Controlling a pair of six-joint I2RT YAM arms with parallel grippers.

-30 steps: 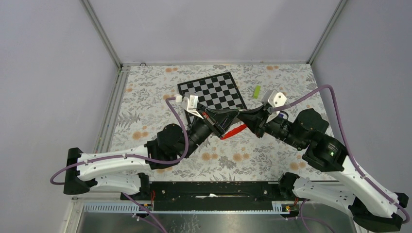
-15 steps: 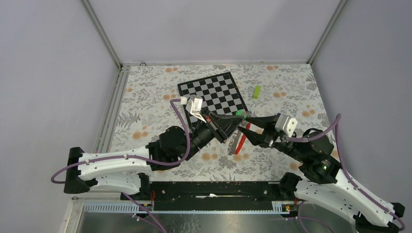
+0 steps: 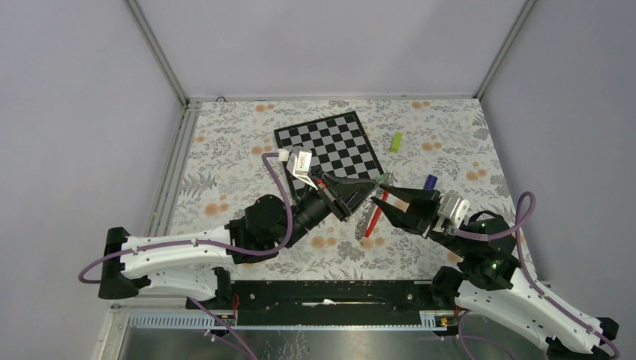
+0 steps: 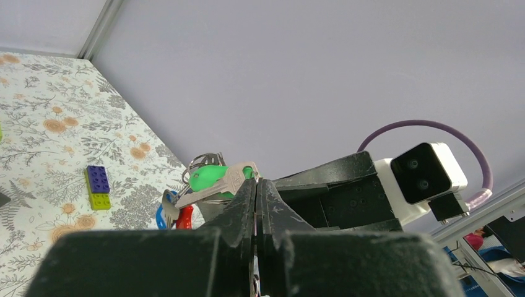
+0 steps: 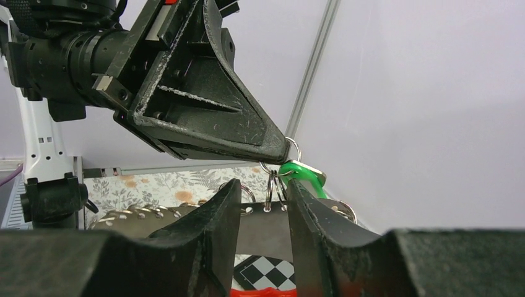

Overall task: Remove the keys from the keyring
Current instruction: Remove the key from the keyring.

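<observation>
My left gripper point(image 3: 370, 186) is raised above the table, shut on the thin silvery keyring point(image 4: 255, 176). The keys hang from it in a bunch: a green-headed key point(image 4: 213, 176), a blue-headed one point(image 4: 160, 217), and plain silvery ones. A red strap point(image 3: 376, 214) and a grey punched tag point(image 5: 272, 216) dangle below. My right gripper point(image 3: 388, 204) is open just right of the bunch. In the right wrist view the small rings point(image 5: 273, 184) hang between its fingers point(image 5: 309, 210), and the green key point(image 5: 303, 176) lies against the right finger.
A chessboard point(image 3: 330, 142) lies behind the grippers on the flowered cloth. A lime-green block point(image 3: 396, 142) sits to its right, and a purple-and-yellow block point(image 3: 430, 181) lies right of the grippers. Metal rails border the table.
My right arm has drawn back toward the near right and its gripper has opened. The left gripper shifted slightly right, and the bunch now hangs from it.
</observation>
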